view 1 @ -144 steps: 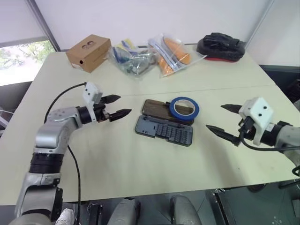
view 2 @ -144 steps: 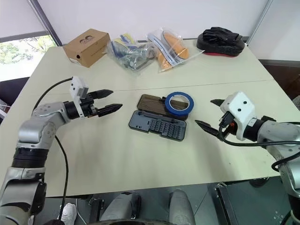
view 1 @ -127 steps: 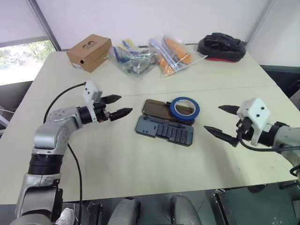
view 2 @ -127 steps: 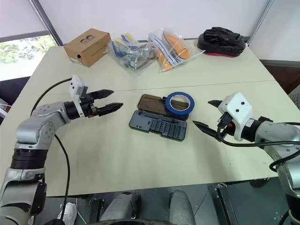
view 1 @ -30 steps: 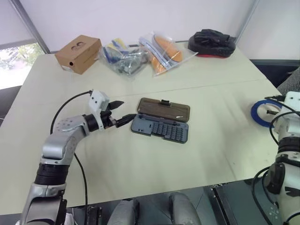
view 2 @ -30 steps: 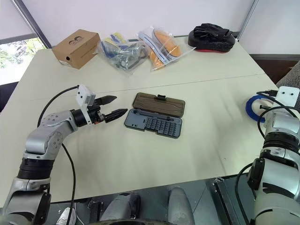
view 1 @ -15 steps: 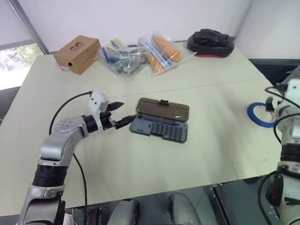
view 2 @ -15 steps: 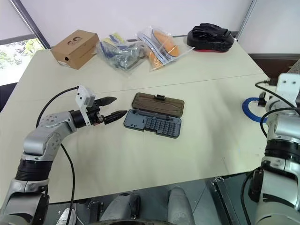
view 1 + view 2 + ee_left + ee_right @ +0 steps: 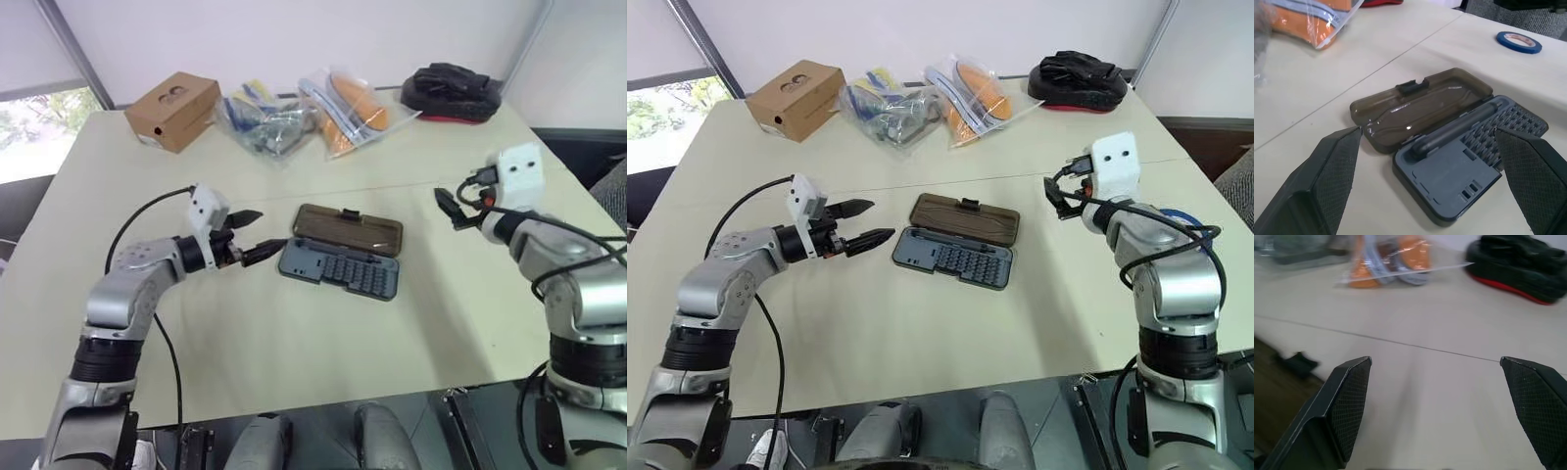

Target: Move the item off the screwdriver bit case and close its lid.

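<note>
While case lid (image 9: 350, 231) lies open | tape (image 9: 1518, 41) well apart | box (image 9: 172, 111) markings illegible

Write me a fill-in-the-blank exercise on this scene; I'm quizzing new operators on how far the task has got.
1. The lid of the screwdriver bit case is not yet ____.
2. The roll of tape lying on the table is coloured ____.
3. The left gripper and the right gripper both have their fingers ____.
Missing words: closed; blue; open.

One bit case (image 9: 955, 243), one tape roll (image 9: 1520, 49), one cardboard box (image 9: 794, 98), two plastic bags (image 9: 890, 113), one black mitt (image 9: 1078, 78)
</note>
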Motion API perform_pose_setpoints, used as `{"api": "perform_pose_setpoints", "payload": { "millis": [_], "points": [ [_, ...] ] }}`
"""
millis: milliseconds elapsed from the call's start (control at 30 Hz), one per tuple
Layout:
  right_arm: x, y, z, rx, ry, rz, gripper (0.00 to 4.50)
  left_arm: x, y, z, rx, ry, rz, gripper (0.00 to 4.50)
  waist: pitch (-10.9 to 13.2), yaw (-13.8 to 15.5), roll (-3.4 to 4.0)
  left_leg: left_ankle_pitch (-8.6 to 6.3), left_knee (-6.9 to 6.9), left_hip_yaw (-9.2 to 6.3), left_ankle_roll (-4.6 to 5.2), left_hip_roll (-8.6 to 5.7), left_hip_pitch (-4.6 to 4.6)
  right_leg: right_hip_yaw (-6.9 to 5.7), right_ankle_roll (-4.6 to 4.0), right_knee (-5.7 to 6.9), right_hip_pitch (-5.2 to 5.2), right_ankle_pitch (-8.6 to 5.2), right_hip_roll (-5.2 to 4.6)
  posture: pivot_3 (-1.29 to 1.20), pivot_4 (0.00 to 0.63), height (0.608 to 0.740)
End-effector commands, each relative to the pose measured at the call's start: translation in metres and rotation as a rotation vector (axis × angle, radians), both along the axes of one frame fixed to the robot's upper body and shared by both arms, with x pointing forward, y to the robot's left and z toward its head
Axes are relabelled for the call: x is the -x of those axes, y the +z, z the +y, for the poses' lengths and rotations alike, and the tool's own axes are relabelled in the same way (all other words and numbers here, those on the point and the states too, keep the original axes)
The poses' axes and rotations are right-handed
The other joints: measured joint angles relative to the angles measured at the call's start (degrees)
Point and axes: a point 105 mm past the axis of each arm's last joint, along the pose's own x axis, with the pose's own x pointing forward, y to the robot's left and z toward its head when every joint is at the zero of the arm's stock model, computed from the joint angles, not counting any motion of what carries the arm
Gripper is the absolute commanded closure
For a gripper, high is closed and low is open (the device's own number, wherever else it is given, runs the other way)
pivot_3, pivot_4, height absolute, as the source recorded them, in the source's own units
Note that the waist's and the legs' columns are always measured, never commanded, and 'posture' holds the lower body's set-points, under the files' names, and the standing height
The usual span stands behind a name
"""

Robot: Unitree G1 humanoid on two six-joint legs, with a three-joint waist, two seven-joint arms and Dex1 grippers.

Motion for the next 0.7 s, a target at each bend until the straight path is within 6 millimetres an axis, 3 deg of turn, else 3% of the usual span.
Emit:
{"api": "perform_pose_setpoints", "payload": {
  "millis": [33,367,700],
  "points": [
    [0.007,0.008,0.015,0.017,0.066,-0.047,0.14,0.001,0.010,-0.004,0.018,-0.024,-0.028,0.00,0.0,0.0,0.00,0.00,0.01,0.00,0.00,0.00,0.00,0.00,0.00,0.00,0.00,0.00,0.00,0.00,0.150,0.740],
    [0.015,-0.004,0.036,0.026,0.152,-0.018,0.14,0.004,0.010,-0.008,0.024,-0.041,-0.020,0.00,0.0,0.0,0.00,0.00,0.01,0.00,0.00,0.00,0.00,0.00,0.00,0.02,0.00,0.00,0.00,0.00,0.150,0.740],
    [0.017,-0.008,0.039,0.024,0.165,-0.011,0.14,0.003,0.011,-0.009,0.023,-0.040,-0.023,0.00,0.0,0.1,0.00,0.00,0.01,-0.01,0.00,0.00,0.01,0.00,0.00,0.02,0.00,0.00,0.00,0.00,0.150,0.740]
  ]
}}
